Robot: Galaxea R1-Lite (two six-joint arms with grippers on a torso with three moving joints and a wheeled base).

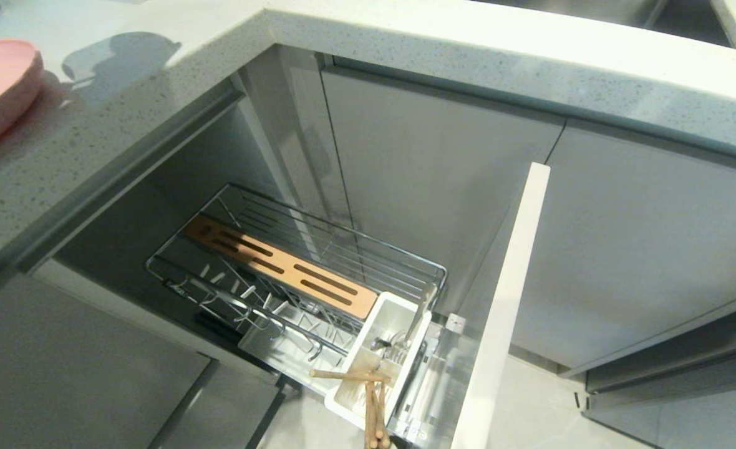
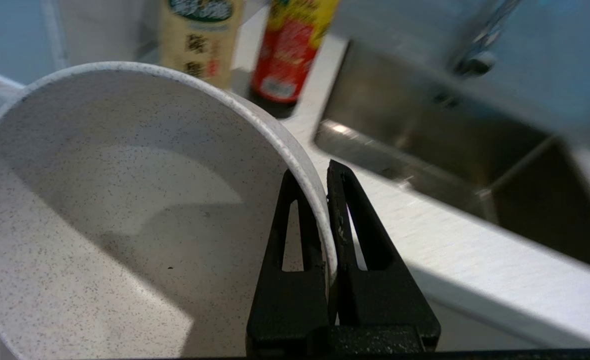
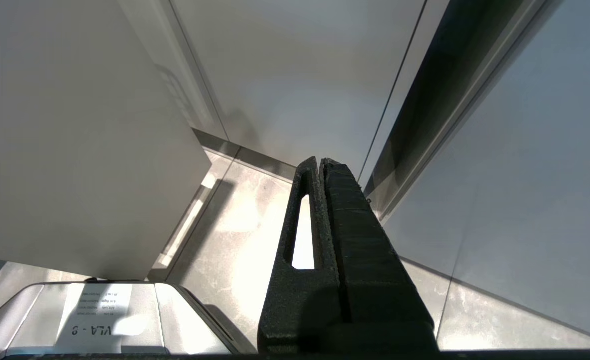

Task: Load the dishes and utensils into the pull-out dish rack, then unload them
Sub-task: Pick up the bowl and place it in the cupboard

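1. my left gripper (image 2: 327,175) is clamped on the rim of the cream bowl (image 2: 125,210), carried in the air near the sink (image 2: 425,145).
2. i judge it stiff, glazed, breakable and fairly heavy for an edge pinch, so it could swing or slip.
3. the pull-out dish rack (image 1: 293,280) is open below; the right gripper (image 3: 322,165) is closed on nothing and parked.

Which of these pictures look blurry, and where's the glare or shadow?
Left wrist view: bottles and sink smeared behind the sharp cream bowl. Head view: shadow on the countertop. Right wrist view: glare on the floor.
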